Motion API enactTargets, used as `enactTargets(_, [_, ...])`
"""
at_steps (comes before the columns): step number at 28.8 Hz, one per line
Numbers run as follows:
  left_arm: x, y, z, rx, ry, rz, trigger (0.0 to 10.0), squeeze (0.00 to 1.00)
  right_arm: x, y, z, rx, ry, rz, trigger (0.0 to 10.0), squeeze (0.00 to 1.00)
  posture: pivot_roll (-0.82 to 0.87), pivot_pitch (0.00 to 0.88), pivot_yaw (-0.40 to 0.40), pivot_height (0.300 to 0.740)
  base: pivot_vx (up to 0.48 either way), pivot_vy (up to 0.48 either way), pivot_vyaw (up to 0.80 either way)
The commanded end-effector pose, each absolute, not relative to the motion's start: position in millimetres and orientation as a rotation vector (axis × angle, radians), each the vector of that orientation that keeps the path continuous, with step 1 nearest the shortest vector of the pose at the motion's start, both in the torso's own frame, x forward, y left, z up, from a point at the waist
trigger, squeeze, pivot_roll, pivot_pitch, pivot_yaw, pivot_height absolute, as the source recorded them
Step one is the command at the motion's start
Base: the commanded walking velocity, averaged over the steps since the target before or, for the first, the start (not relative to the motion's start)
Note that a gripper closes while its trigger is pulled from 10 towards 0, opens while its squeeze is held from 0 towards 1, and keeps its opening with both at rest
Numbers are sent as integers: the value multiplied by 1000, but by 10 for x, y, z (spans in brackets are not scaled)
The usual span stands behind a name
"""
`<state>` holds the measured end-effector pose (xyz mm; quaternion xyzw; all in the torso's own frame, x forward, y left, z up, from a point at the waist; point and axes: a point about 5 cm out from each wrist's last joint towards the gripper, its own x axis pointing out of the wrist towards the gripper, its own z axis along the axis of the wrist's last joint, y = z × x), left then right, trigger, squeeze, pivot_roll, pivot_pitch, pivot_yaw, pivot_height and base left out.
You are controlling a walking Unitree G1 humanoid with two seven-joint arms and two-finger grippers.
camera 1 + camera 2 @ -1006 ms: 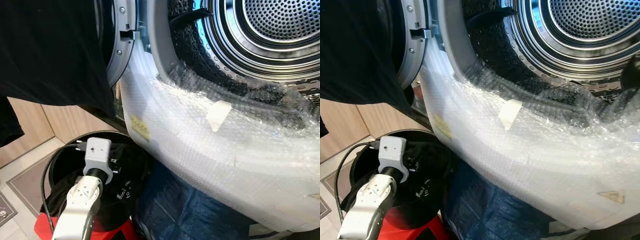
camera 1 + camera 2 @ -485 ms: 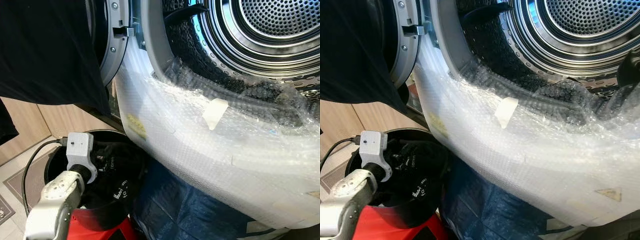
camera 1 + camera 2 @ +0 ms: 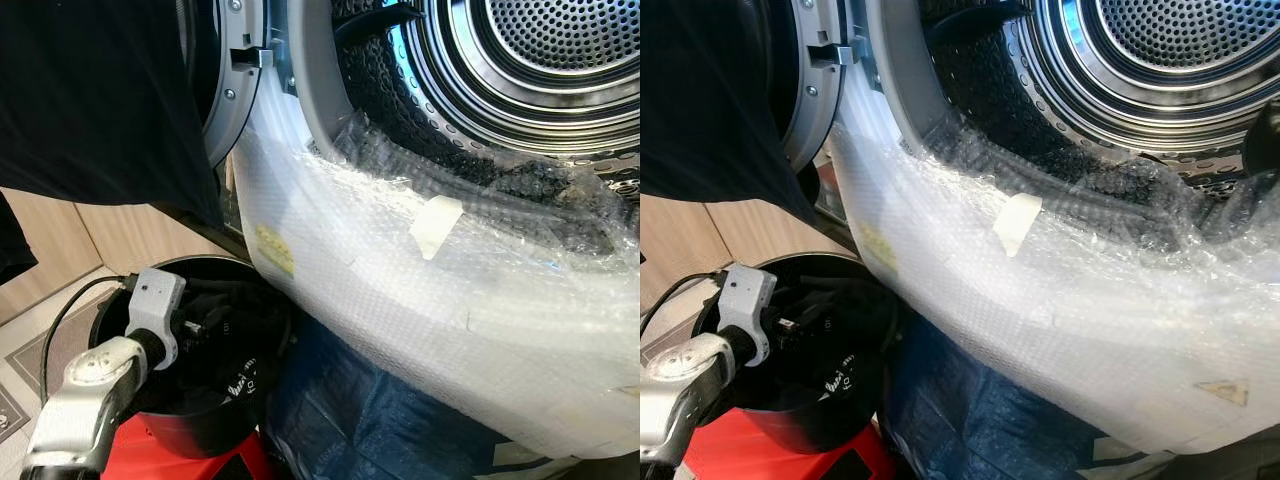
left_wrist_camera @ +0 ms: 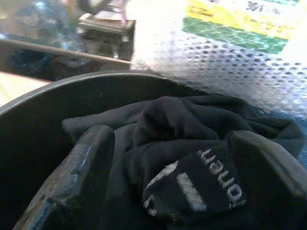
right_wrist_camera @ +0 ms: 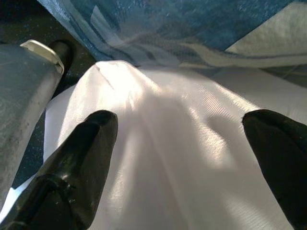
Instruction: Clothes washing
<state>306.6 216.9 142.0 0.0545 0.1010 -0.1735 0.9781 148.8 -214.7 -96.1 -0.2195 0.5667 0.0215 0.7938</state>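
Clothes: a dark, soft, crumpled garment (image 4: 192, 148) with white printed lettering is lying heaped inside the black bucket (image 3: 215, 425), filling most of its round hollow.
Left gripper: the left gripper (image 4: 177, 182) is being held inside the bucket's rim, its two black fingers (image 4: 72, 177) spread apart on either side of the lettered fold, with cloth bunched between them.
Bucket: smooth, round and dark-walled, it is sitting on something red (image 3: 160, 462), just beside the washer's wrapped front.
Washer: the front is being covered by white bubble wrap (image 3: 430, 300), crinkled and glossy, with a strip of tape (image 3: 437, 225) at its upper edge; the perforated steel drum (image 3: 540, 60) is standing open above it.
Blue sheet: rumpled blue plastic (image 3: 370, 420) is lying under the washer's lower edge.
Right gripper: the right gripper (image 5: 182, 158) is hanging over smooth white fabric (image 5: 158, 163), fingers wide apart.
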Motion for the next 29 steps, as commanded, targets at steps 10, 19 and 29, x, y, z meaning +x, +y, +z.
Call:
enactTargets(10, [3268, 2172, 1550, 122, 138, -502, 10000, 1000, 1431, -2188, -974, -475, 1228, 28, 10000, 0, 141, 124, -111, 740, 0, 0, 0])
enactTargets(19, [3288, 2100, 1517, 162, 157, -587, 10000, 1000, 1498, -2178, -951, -478, 1205, 29, 10000, 0, 116, 116, -102, 740, 0, 0, 0])
enactTargets(29, [3154, 2029, 1385, 202, 210, -604, 10000, 1000, 1468, -2190, -960, -482, 1213, 31, 10000, 0, 114, 109, -91, 740, 0, 0, 0])
